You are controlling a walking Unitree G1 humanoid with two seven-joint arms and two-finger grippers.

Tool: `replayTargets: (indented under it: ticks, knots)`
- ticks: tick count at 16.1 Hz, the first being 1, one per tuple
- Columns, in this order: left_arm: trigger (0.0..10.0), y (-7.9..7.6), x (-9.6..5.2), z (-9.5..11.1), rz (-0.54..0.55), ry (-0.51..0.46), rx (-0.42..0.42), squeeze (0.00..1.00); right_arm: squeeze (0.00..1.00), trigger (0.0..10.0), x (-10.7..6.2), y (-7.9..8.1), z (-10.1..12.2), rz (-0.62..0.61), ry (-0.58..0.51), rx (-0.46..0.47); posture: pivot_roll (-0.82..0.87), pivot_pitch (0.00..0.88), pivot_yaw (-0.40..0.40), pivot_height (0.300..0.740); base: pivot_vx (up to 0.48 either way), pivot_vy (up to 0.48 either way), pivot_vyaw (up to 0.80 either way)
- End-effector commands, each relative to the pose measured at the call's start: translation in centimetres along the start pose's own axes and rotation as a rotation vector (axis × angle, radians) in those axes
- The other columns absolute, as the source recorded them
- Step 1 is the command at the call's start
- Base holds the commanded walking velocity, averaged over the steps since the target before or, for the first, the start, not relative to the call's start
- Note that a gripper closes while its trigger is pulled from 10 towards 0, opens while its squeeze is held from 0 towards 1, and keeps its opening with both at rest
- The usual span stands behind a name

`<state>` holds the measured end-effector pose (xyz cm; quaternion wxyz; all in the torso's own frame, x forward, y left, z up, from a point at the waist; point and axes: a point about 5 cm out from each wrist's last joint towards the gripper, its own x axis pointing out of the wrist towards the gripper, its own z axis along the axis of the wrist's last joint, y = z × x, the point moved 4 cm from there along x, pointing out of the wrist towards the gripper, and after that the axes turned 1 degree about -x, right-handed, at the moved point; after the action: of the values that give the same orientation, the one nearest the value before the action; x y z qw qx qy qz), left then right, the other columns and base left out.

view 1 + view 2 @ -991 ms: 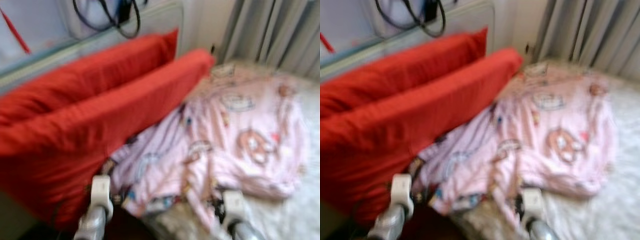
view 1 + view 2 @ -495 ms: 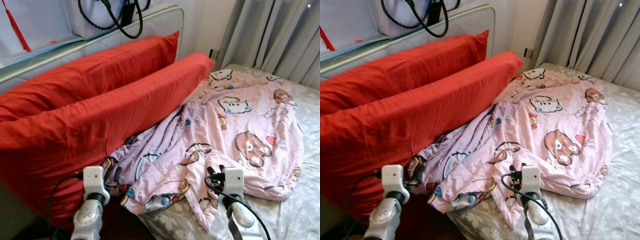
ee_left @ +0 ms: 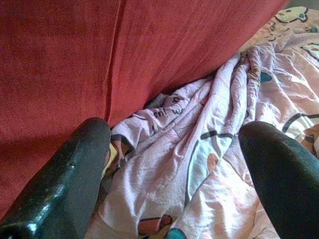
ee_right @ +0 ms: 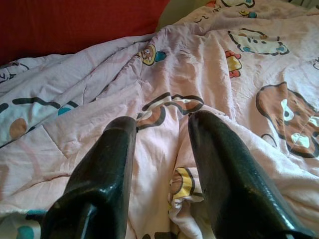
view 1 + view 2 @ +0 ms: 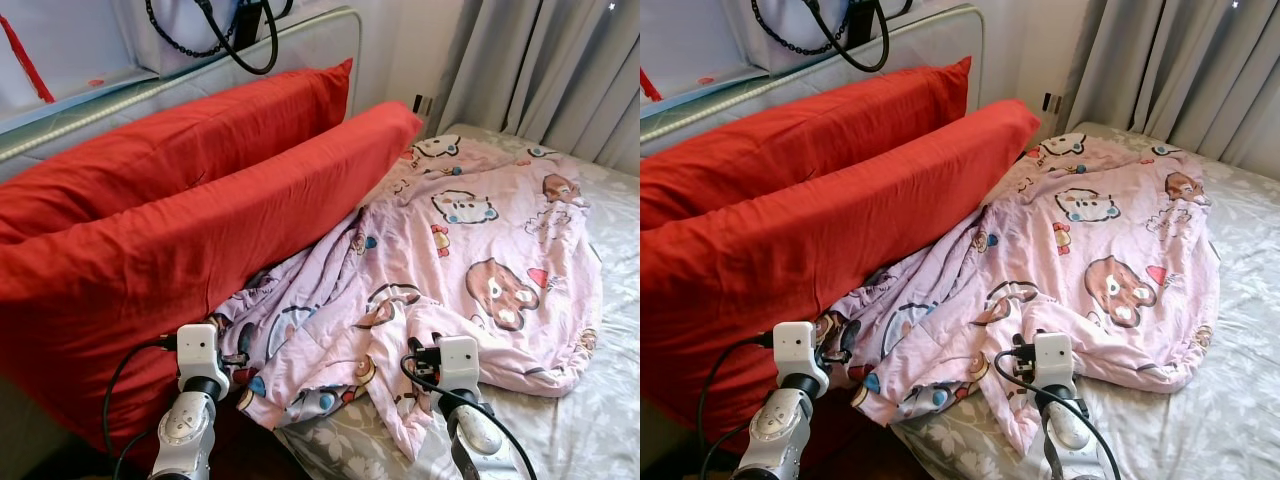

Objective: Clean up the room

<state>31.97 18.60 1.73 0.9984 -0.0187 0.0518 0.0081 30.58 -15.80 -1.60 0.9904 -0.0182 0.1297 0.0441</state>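
My left gripper (image 3: 174, 144) hangs spread wide over the crumpled pink cartoon quilt (image 5: 470, 250), beside the red pillow (image 5: 200, 250). My right gripper (image 4: 162, 134) hovers over the quilt, fingers parted.

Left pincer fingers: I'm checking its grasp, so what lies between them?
In the left wrist view, the left pincer is open, and rumpled folds of the pink blanket lie between its fingers, beside the red pillow.

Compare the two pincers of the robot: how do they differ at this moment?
The left pincer is spread wide beside the red pillow; the right pincer has a narrower gap. The left hovers at the crumpled blanket edge, the right over a raised fold. Both are open, holding nothing.
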Motion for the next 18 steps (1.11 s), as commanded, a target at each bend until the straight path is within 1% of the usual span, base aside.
replayTargets:
  ticks: [1, 3, 6, 7, 9, 12, 18]
  knots:
    - [10.0, -0.02, -0.14, -0.33, 0.003, 0.015, -0.012, 0.00, 0.00, 10.0, -0.17, 0.00, -0.54, -0.008, 0.023, 0.010, 0.02, 0.047, -0.041, 0.681, 0.000, 0.000, 0.00]
    - [10.0, -0.03, -0.38, -0.62, 0.003, 0.023, -0.012, 0.00, 0.00, 10.0, -0.28, -0.22, -0.70, -0.023, 0.028, 0.018, 0.02, 0.049, -0.042, 0.681, 0.000, 0.000, 0.00]
    - [10.0, -0.25, -0.25, -0.50, -0.003, 0.020, -0.014, 0.00, 0.00, 10.0, -0.31, 0.01, -0.83, -0.013, 0.034, 0.007, 0.02, 0.044, -0.040, 0.681, 0.000, 0.000, 0.00]
    - [10.0, -0.14, 0.01, -0.15, -0.003, 0.013, -0.013, 0.00, 0.00, 10.0, -0.23, 0.12, -0.97, -0.010, 0.050, 0.000, 0.02, 0.043, -0.041, 0.676, 0.000, 0.000, 0.00]
    - [10.0, -0.05, 0.11, -0.01, -0.004, 0.010, -0.012, 0.00, 0.00, 10.0, -0.22, 0.24, -0.88, -0.002, 0.043, -0.003, 0.02, 0.041, -0.041, 0.652, 0.000, 0.000, 0.00]
    - [10.0, -0.07, 0.05, -0.22, -0.010, 0.020, -0.016, 0.00, 0.00, 10.0, -0.27, 0.04, -1.02, -0.013, 0.050, -0.007, 0.02, 0.040, -0.040, 0.652, 0.000, 0.000, 0.00]
    - [10.0, 0.00, 0.02, -0.44, -0.015, 0.034, -0.017, 0.00, 0.00, 10.0, -0.38, 0.16, -1.23, -0.007, 0.057, 0.000, 0.02, 0.044, -0.040, 0.652, 0.000, 0.000, 0.00]
